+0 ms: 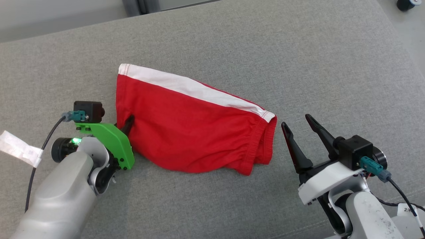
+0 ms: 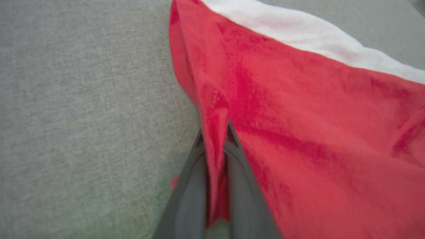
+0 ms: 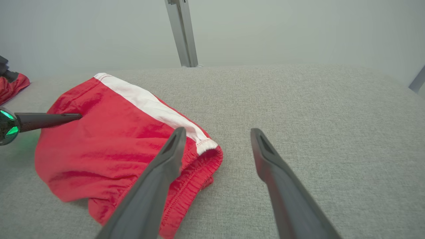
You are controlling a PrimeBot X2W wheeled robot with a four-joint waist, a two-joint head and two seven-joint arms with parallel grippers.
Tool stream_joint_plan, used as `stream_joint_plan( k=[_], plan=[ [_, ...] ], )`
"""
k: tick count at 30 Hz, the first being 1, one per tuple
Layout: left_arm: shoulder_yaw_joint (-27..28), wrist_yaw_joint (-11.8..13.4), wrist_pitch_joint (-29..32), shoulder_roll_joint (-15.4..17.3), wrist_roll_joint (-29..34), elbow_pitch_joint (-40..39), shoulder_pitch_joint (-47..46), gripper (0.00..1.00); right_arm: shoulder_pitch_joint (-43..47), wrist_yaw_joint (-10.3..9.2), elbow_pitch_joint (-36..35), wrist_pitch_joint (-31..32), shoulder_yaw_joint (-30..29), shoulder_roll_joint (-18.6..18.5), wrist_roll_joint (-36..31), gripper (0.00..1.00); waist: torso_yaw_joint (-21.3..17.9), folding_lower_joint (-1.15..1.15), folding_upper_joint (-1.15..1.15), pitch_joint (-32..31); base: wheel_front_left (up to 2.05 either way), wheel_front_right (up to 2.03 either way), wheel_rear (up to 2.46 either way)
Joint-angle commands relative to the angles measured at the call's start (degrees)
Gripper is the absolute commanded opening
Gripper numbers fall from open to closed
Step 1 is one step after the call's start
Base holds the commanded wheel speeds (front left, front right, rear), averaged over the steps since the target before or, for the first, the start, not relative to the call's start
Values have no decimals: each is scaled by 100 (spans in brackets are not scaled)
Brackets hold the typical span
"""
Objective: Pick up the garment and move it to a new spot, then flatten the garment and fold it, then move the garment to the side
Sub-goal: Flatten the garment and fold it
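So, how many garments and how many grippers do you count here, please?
red garments: 2
grippers: 2 (left gripper shut on the garment's edge, right gripper open)
total: 4

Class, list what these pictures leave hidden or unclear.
Head view: one finger of the left gripper is hidden by the garment fold.
Left wrist view: close-up blur; garment's far end cut by the frame.
Right wrist view: a right gripper finger covers the hem; red cloth cut off at left edge.
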Motion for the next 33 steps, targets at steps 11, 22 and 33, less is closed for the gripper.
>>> stream_joint_plan(
  k=[11,22,33],
  plan=[
    [81,-15,-855,-43,-278,108,705,0,145,-8,170,-75,-327,1,-90,100,339,0,0,-550,0,0,0],
    [134,190,-1382,-309,-559,-206,1853,0,445,-8,375,-74,-558,33,-204,100,846,0,0,-1204,0,0,0],
    [329,612,-1684,-343,-214,-849,2400,100,528,-8,541,-106,-526,69,-312,100,966,0,0,-1407,0,0,0]
  ],
)
